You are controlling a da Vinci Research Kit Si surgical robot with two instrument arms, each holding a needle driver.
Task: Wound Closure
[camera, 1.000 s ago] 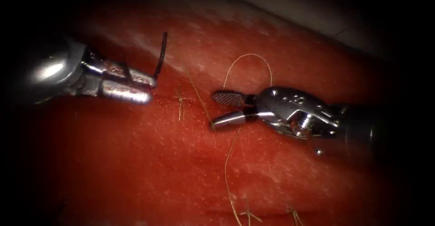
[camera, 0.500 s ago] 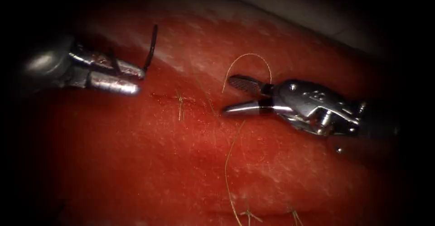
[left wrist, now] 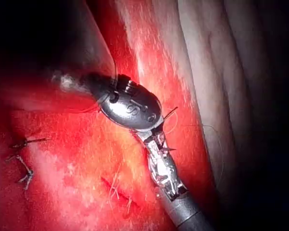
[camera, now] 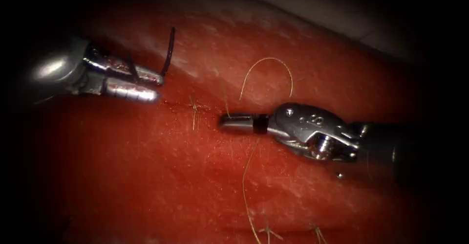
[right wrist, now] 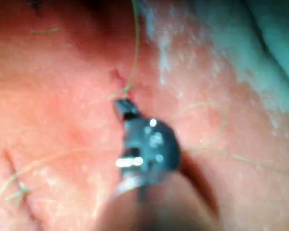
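The needle point(camera: 168, 51) is a dark curved hook held up off the tissue point(camera: 146, 175) — it is not stuck in it. The left pincer point(camera: 151, 85) grips the needle near one end, at about ten o'clock from the small cut point(camera: 188, 106). The thin thread point(camera: 266, 70) makes a loop at about two o'clock from the cut. The right pincer point(camera: 227, 122) is squeezed tight on the thread just right of the cut — its tip is low by the tissue.

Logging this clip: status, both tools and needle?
Left tool shut on needle near one end, clear of tissue. Right tool shut on thread beside the cut.
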